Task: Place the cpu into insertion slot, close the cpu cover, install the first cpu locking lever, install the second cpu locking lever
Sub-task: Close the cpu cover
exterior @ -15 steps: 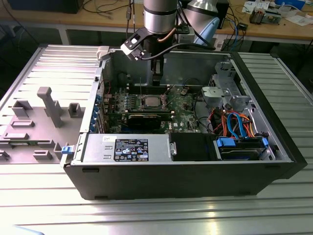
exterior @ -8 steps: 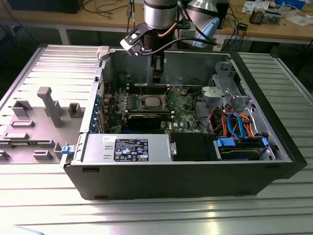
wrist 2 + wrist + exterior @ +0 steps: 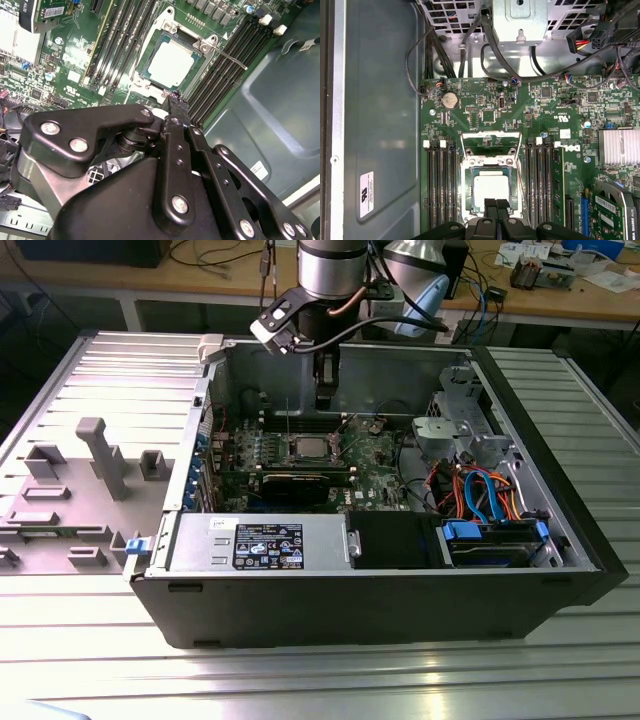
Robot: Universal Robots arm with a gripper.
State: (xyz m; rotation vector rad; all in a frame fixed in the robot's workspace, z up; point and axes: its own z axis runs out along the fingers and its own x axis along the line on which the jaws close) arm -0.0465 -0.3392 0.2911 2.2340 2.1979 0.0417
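Cpu (image 3: 491,187) lies flat in the insertion slot (image 3: 491,173), gripper (image 3: 496,202) over its edge, jaws pinched together, empty. I'd treat it as light, rigid, slick-topped, with fragile pins underneath: touch edges only, no side load. Locking lever (image 3: 227,54) looks thin, springy.

Setting: electronics lab. Slotted aluminium table (image 3: 300,680), opened computer case (image 3: 350,605), wooden workbench (image 3: 590,302) behind strewn with cables (image 3: 215,258).
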